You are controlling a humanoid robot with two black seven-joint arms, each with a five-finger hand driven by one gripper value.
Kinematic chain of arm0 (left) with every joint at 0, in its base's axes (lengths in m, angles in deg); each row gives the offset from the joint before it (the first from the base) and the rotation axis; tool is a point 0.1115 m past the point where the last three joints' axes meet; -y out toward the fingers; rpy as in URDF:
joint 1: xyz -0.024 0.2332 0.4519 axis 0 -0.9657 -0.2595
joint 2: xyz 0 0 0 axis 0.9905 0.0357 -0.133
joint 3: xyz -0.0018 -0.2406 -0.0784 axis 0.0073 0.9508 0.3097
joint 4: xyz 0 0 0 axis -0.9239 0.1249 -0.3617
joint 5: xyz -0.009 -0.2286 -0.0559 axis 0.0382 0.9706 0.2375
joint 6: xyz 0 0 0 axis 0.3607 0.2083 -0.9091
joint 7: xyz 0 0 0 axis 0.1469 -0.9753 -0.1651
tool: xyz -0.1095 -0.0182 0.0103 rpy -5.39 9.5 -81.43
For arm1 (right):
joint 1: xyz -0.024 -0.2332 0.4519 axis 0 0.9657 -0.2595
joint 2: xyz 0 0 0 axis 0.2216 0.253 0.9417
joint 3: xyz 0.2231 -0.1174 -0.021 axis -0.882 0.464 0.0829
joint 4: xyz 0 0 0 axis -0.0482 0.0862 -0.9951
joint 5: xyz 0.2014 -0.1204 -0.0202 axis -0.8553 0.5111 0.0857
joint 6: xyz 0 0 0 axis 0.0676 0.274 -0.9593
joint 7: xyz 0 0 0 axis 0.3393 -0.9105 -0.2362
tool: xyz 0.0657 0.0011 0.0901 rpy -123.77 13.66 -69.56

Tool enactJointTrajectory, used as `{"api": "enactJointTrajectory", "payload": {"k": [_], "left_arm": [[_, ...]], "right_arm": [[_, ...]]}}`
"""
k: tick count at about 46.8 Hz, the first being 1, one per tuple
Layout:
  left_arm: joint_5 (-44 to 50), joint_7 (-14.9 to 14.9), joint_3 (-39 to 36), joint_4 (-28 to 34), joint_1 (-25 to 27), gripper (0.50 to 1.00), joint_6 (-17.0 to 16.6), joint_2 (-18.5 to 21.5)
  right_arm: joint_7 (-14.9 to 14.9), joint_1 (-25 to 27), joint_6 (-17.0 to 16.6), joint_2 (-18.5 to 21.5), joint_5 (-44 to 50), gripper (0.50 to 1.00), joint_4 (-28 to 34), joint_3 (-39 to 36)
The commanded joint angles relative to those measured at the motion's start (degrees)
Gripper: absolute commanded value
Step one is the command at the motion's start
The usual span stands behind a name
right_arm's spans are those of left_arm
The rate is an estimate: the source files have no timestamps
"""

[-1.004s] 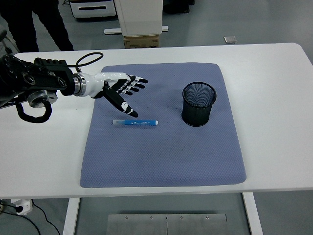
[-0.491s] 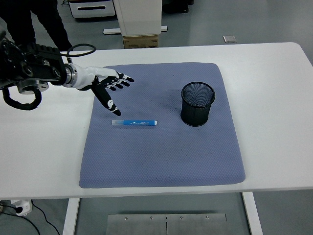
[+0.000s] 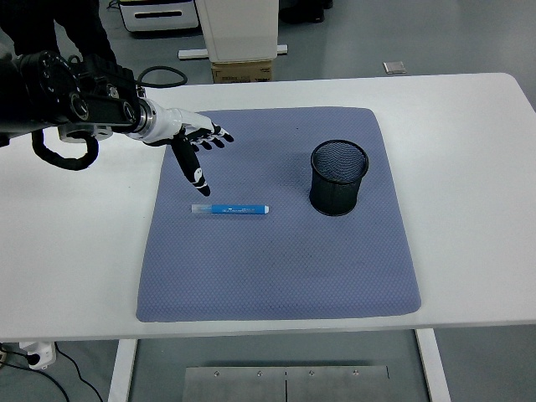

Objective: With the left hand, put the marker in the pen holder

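Head view here: nearest the bottom of the frame is the white table (image 3: pixel 469 276), and under its front edge at the bottom centre you can see a bit of grey metal plate (image 3: pixel 285 383) plus a power strip (image 3: pixel 33 352) with a cable in the lower left corner. A blue-grey mat (image 3: pixel 276 268) covers the middle of the table, pretty much centred. The marker (image 3: pixel 229 209) is lying flat on the mat, left of centre, long side running left to right, with its clear cap end pointing toward the left of the frame. Right of centre, well apart from the marker, the black mesh holder (image 3: pixel 338 177) stands upright on the mat, and I can't see anything inside it. Just above the marker, in the upper left, the left hand (image 3: pixel 191 142) hangs over the mat's left part; it's loose, gripping nothing, thumb pointing down toward the marker's left end but not touching it, the other fingers spread toward the right. Its black arm comes in from the left edge. Farther back, past the table's far edge, there's a cardboard box (image 3: pixel 241 71) on the floor at top centre, and a person's dark trouser legs (image 3: pixel 59 25) in the top left corner.
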State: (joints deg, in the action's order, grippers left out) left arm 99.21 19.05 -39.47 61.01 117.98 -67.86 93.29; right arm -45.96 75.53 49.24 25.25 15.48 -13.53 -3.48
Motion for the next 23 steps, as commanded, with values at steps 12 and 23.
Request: {"api": "enactJointTrajectory", "payload": {"k": [12,23], "left_arm": [[-0.1,1.7,0.0,0.0,0.3,1.0,0.3,-1.8],[0.0,4.3,-0.1,-0.1,0.1,1.0,-0.1,-4.7]], "right_arm": [[0.0,0.0,0.0,0.0,0.0,1.0,0.1,0.0],[-0.1,0.0,0.0,0.0,0.0,1.0,0.0,0.0]]}}
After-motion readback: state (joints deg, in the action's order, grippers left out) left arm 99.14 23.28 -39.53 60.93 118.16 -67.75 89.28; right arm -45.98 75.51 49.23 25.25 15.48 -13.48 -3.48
